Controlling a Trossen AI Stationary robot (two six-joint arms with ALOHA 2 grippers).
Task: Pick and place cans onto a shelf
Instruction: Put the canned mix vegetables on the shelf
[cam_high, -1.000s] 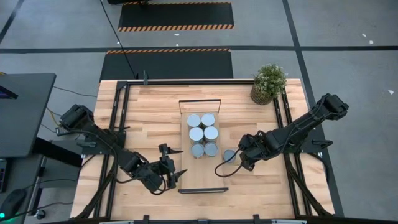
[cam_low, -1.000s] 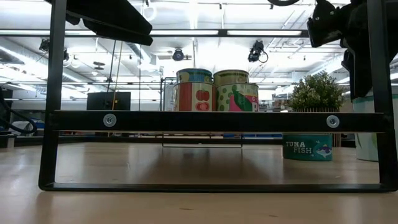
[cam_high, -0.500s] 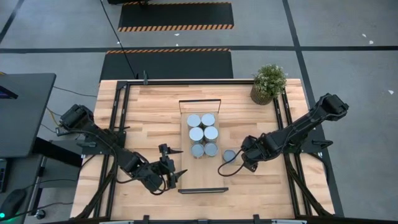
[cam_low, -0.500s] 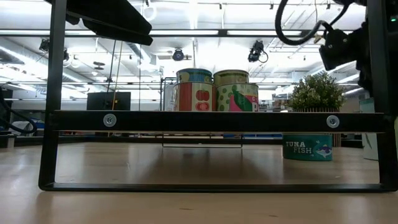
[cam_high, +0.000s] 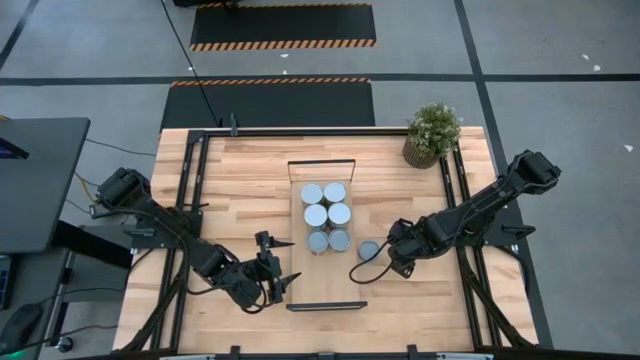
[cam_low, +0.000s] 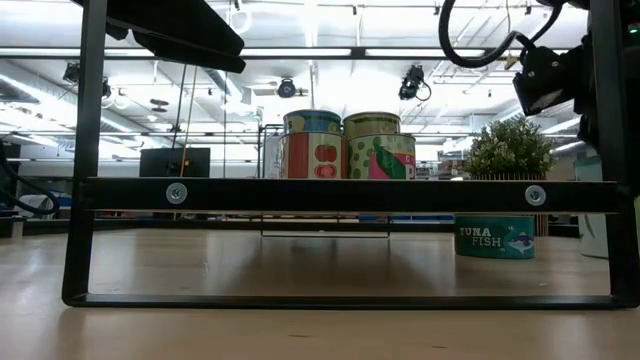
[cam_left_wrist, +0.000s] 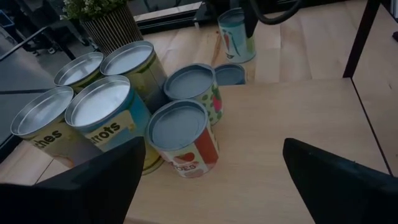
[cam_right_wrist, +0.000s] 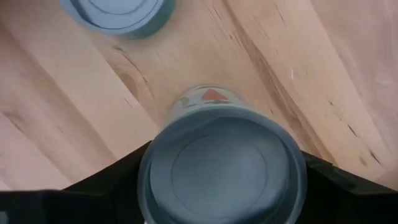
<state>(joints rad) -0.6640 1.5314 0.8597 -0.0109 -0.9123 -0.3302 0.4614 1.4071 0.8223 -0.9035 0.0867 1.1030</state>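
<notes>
Right gripper (cam_right_wrist: 221, 205) jaws clamped on a can (cam_right_wrist: 221, 165); left gripper (cam_left_wrist: 211, 180) jaws apart.

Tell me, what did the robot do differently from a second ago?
The right hand came down and closed around a can. The left hand stayed open by the shelf, and the six cans on it and the tuna tin didn't move.

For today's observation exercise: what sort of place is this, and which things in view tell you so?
Probably a robotics lab in a large industrial hall: hazard-striped floor mats, long ceiling strip lights, and a wooden table with mounted arms.
</notes>
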